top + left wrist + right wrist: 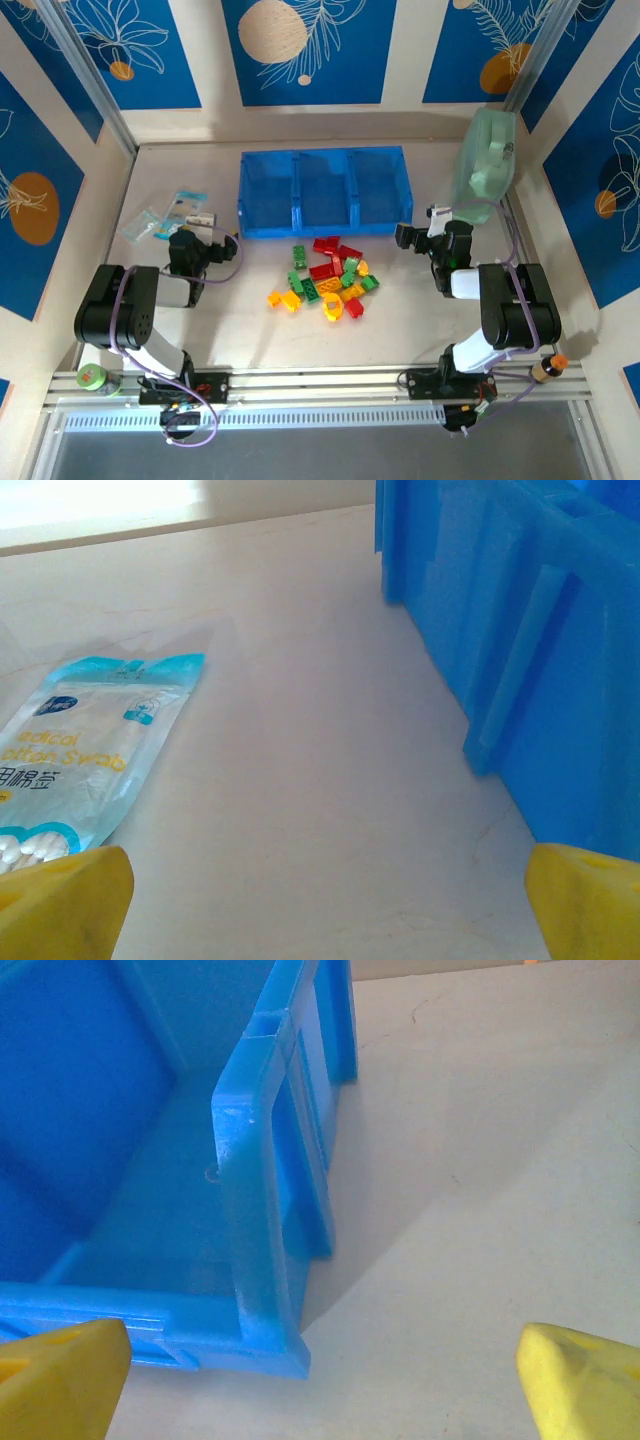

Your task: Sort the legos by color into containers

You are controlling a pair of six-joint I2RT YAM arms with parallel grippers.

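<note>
Yellow fingertips (60, 905) of the left gripper (325, 915) and the right gripper (320, 1385) are being held wide apart, gripping nothing. Chunky red, green and yellow-orange legos (326, 280) are being kept in a loose pile on the table, just near of the translucent blue tray (270, 228). Its three compartments are being shown with bare floors.

You have a pale table (420, 325) carrying a blue tray (322, 231) of three compartments toward the back. The legos (328, 280) lie heaped just before it (red, green, yellow), clear packets (165, 215) lie at the left, and a pale green bag (487, 155) is back right.
</note>
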